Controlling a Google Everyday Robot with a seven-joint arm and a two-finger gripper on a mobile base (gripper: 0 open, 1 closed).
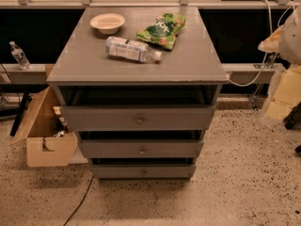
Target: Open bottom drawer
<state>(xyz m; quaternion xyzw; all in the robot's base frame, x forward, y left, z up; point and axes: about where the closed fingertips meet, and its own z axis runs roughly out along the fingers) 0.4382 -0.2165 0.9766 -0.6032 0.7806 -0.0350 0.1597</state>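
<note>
The grey cabinet [136, 65] stands in the middle of the camera view with three drawers. The bottom drawer [117, 172] is the lowest and slimmest front, with a small round knob [144, 172] at its centre, just above the floor. Its front sits a little behind the middle drawer's front [108, 149], with a dark gap above it. The top drawer [103, 119] has the tallest front. My gripper [283, 86] is a blurred pale shape at the right edge, well to the right of the cabinet and apart from every drawer.
A bowl [107, 22], a lying water bottle [131, 49] and a green snack bag [162, 30] are on the cabinet top. An open cardboard box [44, 131] stands at its left. A black cable [80, 201] runs over the speckled floor. A small bottle [19, 55] stands on the left ledge.
</note>
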